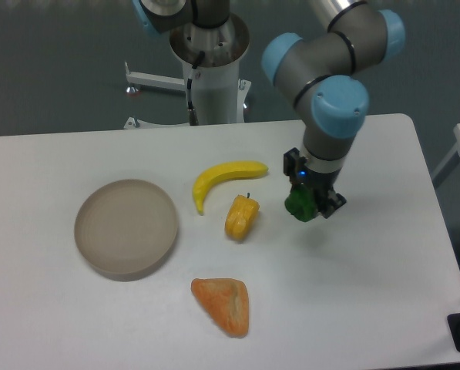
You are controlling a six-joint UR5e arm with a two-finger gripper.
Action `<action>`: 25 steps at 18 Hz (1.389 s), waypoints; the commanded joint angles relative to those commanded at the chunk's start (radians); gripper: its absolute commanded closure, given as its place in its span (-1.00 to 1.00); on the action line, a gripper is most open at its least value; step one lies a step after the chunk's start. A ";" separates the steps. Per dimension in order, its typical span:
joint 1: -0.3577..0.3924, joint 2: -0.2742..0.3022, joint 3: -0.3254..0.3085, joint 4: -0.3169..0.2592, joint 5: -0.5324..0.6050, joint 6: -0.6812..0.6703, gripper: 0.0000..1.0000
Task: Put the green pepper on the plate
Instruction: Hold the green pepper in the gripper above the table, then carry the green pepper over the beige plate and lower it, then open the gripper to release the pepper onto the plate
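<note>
White bench [353, 308] fills most of the frame, with the arm [330, 69] reaching down from the top right, grey with blue joint caps. Left of centre sits the plate [91, 231], round and beige-grey, nothing on it. A banana [222, 179] lies near the middle, curved, just above a yellow pepper [241, 218]. Lower centre holds an orange wedge-shaped piece [223, 304]. At centre right the end effector [307, 202] points downward, its fingers closed around the pepper [297, 205], which is dark green and partly hidden between them. The pepper hangs well above the bench. It is well apart from the plate, right of the yellow pepper.
</note>
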 joint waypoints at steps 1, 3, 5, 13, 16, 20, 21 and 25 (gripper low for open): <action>-0.037 0.012 -0.006 0.000 -0.020 -0.046 0.30; -0.095 0.015 -0.009 0.001 -0.028 -0.142 0.30; -0.173 0.012 -0.009 0.006 -0.031 -0.240 0.30; -0.411 -0.070 -0.048 0.029 -0.040 -0.489 0.03; -0.448 -0.096 -0.048 0.078 -0.043 -0.540 -0.09; -0.465 -0.110 -0.052 0.089 -0.043 -0.551 -0.77; -0.467 -0.110 -0.055 0.089 -0.042 -0.551 -0.99; -0.470 -0.100 -0.051 0.089 -0.037 -0.551 -1.00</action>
